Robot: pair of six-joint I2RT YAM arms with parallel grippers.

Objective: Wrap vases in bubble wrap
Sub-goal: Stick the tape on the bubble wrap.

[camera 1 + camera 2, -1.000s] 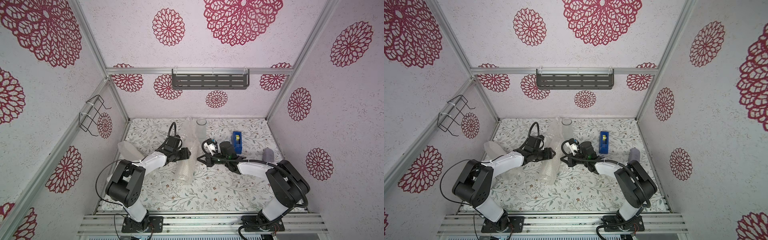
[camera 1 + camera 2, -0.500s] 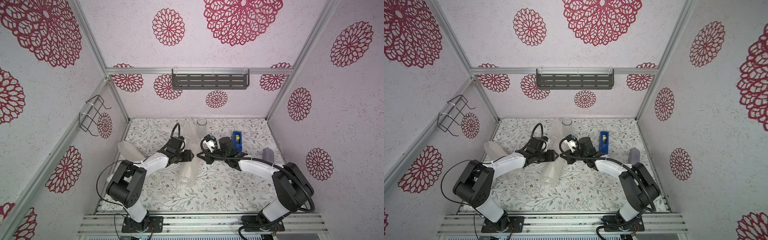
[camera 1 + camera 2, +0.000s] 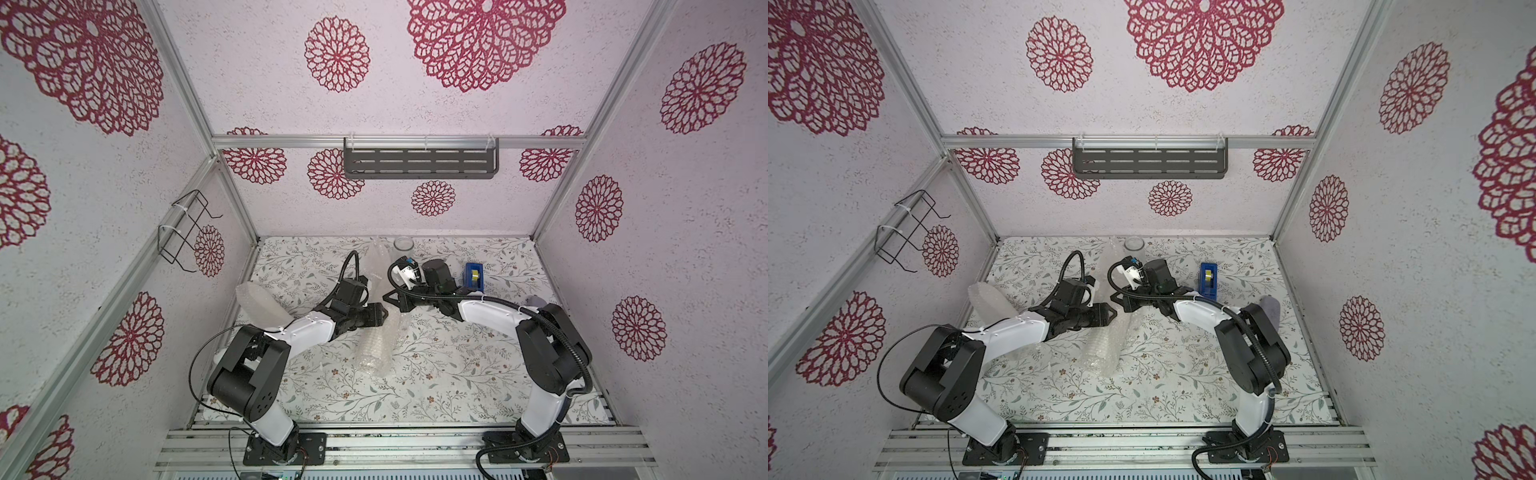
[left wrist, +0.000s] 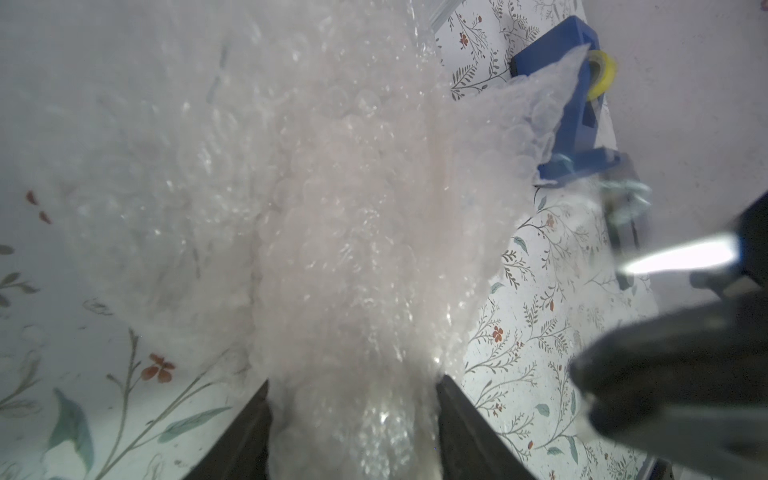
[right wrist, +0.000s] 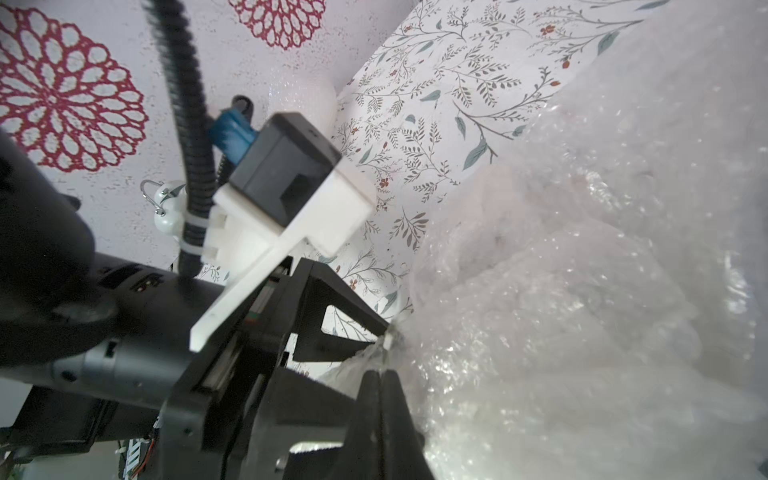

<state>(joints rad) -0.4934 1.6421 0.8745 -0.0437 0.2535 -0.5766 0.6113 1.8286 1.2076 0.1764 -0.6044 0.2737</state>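
Observation:
A long roll of bubble wrap [image 3: 376, 347] [image 3: 1104, 349] lies mid-table; whether a vase is inside it I cannot tell. My left gripper [image 3: 380, 316] [image 4: 353, 399] has its jaws pressed against both sides of the roll's far end. My right gripper [image 3: 388, 296] [image 5: 380, 372] is shut on a thin edge of the bubble wrap [image 5: 561, 311], right beside the left gripper's fingertips [image 5: 384, 334]. A clear glass vase [image 3: 403, 247] [image 3: 1134, 247] stands upright at the back, with a loose sheet of wrap [image 3: 378, 253] next to it.
A blue tape dispenser [image 3: 473, 276] [image 4: 573, 104] sits back right of the grippers. A white bubble-wrapped bundle [image 3: 259, 305] [image 3: 988, 301] leans at the left wall. A grey object [image 3: 536, 299] lies by the right wall behind the right arm.
My right gripper has moved toward the back and a little left, pulling the wrap's edge with it. The left gripper has shifted slightly and stays on the roll.

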